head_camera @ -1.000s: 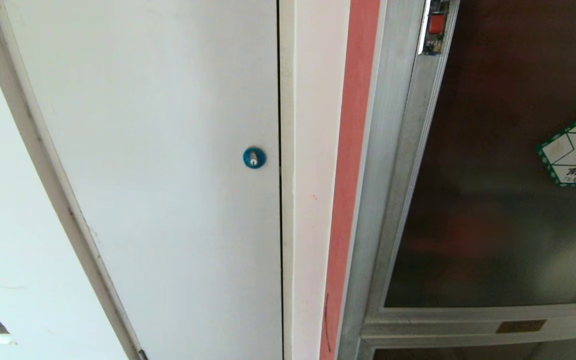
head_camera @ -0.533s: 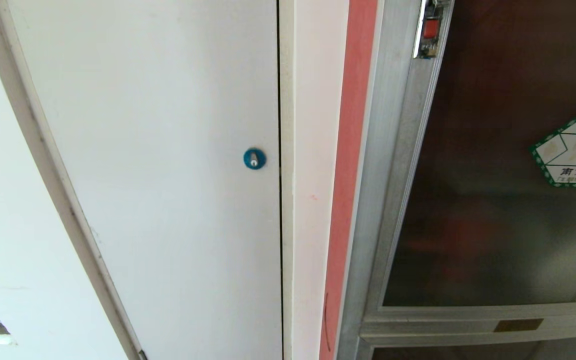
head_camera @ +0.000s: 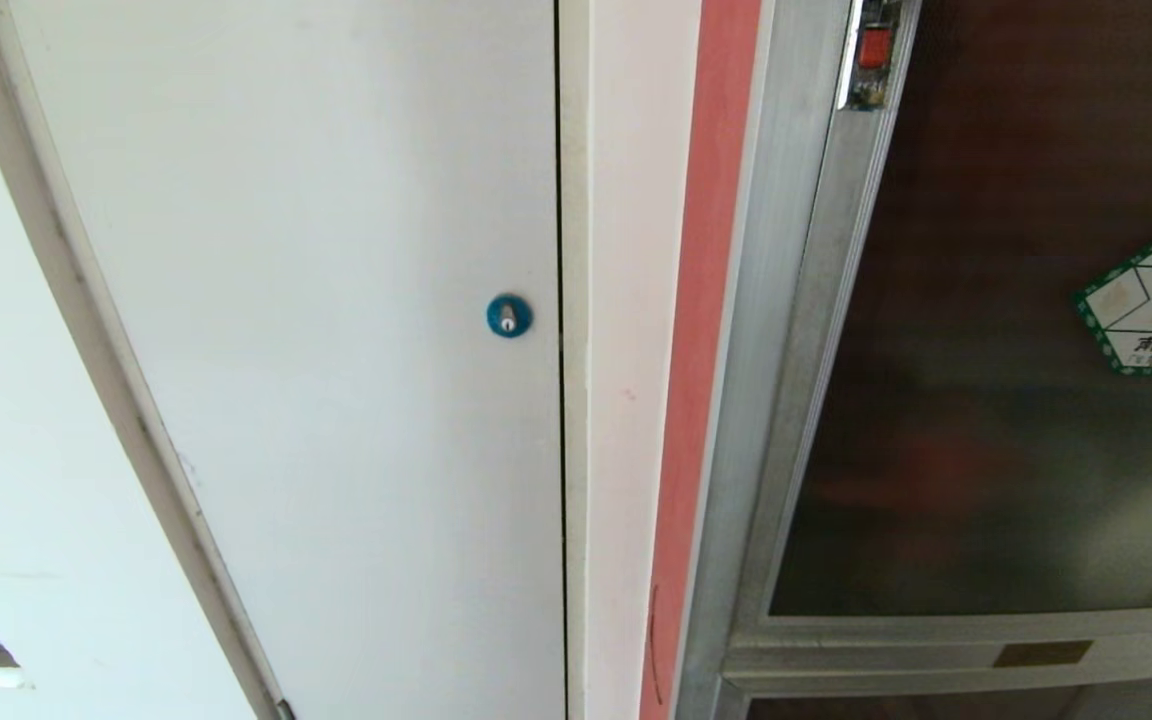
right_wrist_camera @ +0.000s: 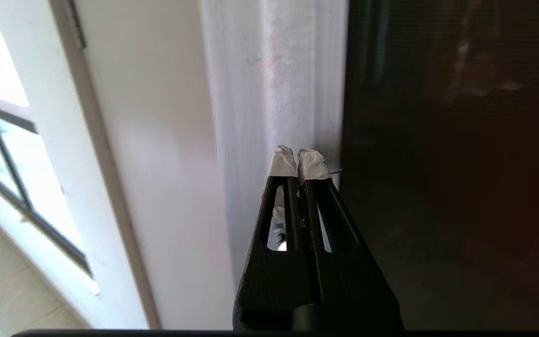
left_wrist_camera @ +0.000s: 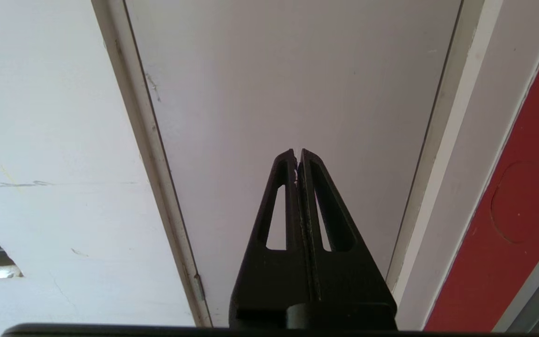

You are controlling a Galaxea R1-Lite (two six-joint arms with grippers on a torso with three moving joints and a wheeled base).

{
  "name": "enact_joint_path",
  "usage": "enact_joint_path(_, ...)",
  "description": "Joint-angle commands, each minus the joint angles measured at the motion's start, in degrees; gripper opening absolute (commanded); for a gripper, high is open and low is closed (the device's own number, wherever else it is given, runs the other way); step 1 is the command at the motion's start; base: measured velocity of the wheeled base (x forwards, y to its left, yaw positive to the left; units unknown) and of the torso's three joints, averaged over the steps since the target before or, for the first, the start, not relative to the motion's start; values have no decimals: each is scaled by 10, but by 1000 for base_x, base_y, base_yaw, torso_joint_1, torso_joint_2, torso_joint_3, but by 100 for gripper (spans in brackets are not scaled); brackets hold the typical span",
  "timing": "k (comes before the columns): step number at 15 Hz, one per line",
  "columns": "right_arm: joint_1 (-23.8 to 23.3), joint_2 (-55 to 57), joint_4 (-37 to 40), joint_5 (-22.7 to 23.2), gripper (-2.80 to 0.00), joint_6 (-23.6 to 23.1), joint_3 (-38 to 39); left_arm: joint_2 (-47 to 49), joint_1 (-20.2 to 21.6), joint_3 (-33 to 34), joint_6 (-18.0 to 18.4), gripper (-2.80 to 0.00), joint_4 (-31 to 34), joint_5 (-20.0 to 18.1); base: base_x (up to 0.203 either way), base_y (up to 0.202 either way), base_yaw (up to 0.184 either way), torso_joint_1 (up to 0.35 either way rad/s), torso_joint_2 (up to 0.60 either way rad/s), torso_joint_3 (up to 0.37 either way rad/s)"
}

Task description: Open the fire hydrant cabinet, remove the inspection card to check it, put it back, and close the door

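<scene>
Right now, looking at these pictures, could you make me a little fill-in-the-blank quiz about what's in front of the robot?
1. The round lock on the plain white door is coloured ____.
2. The sticker on the dark glass door has a border coloured ____.
3. The small latch at the top of the glass door's frame is coloured ____.
4. The right gripper, its tips wrapped in white tape, has its fingers ____.

Missing words: blue; green; red; shut

White door (head_camera: pixel 336 350), blue round lock (head_camera: pixel 509 316); window (right_wrist_camera: pixel 12 154) beyond.
</scene>
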Motion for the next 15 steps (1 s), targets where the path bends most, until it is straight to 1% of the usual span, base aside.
enact_joint_path(1, 23, -28, 16, 4, -280, 1, 4, 0, 0, 14, 0, -280, 0, 0, 0, 0, 0, 0, 0, 0)
enact_joint_path(3, 26, -33, 29, 6, -280, 2, 17, 1, 0, 14, 0, -280, 0, 0, 0, 0, 0, 0, 0, 0)
enact_joint_path(8, 25, -34, 29, 6, -280, 2, 60, 1, 0, 14, 0, -280, 0, 0, 0, 0, 0, 0, 0, 0)
enact_joint_path(11, 24, -29, 29, 6, -280, 2, 65, 0, 0, 14, 0, -280, 0, 0, 0, 0, 0, 0, 0, 0)
enact_joint_path(15, 11, -27, 25, 4, -280, 2, 85, 0, 0, 14, 0, -280, 0, 0, 0, 0, 0, 0, 0, 0)
